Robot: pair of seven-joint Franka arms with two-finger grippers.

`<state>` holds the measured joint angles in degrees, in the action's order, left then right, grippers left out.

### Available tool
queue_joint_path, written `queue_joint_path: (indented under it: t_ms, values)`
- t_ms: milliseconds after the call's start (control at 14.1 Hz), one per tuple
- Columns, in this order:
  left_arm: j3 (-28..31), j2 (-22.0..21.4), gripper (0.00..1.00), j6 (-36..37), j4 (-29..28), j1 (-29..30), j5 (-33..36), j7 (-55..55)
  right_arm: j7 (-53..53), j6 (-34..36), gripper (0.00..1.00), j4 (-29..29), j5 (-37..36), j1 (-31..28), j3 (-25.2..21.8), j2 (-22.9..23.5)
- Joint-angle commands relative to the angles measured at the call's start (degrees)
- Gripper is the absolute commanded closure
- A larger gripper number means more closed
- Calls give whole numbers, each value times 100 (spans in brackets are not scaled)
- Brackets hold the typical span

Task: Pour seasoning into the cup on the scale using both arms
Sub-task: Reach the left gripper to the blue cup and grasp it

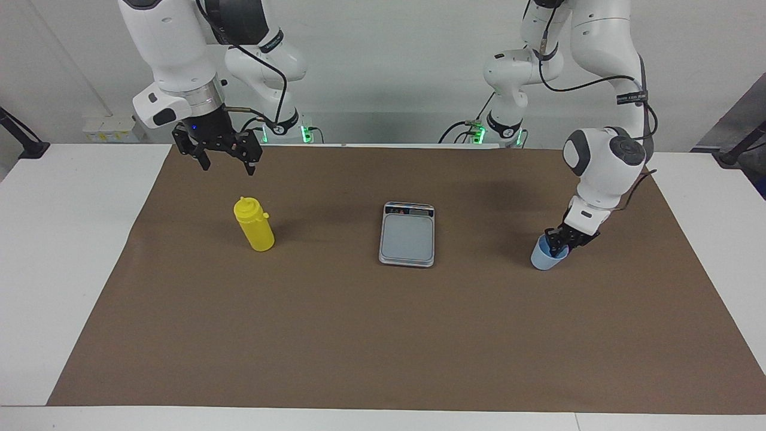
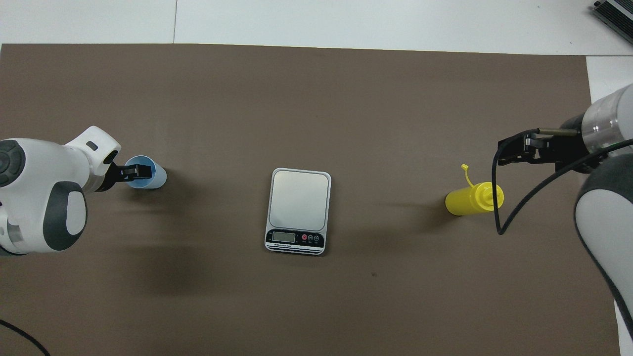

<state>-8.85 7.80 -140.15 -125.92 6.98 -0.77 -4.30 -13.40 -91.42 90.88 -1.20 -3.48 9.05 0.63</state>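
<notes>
Jaws of the left gripper are closing on the blue cup's rim; right gripper hangs wide open above the worktop near the seasoning bottle; the scale stands bare.

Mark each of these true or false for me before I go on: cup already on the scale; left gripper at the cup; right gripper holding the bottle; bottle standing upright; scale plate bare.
1. The cup is on the scale: false. It stands on the brown mat toward the left arm's end of the table, apart from the scale.
2. The left gripper is down at the cup's rim: true.
3. The right gripper holds the yellow bottle: false. It hangs open in the air above the mat, with the bottle untouched below.
4. The bottle stands upright: true.
5. The scale's plate has nothing on it: true.
</notes>
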Motion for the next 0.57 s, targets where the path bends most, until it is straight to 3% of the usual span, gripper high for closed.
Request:
queue_joint_path:
  t_ms: [0,213,497]
  values:
    - [15,20,100,144,225,-39,-64,61,101,1,0,132,23,-92,35,-116]
    - [-20,-42,100,1354,1040,-143,-64,9,101,1,0,132,23,-92,35,-115]
    - [-29,-16,100,2842,2184,-784,-64,-481,101,1,0,132,23,-92,35,-116]
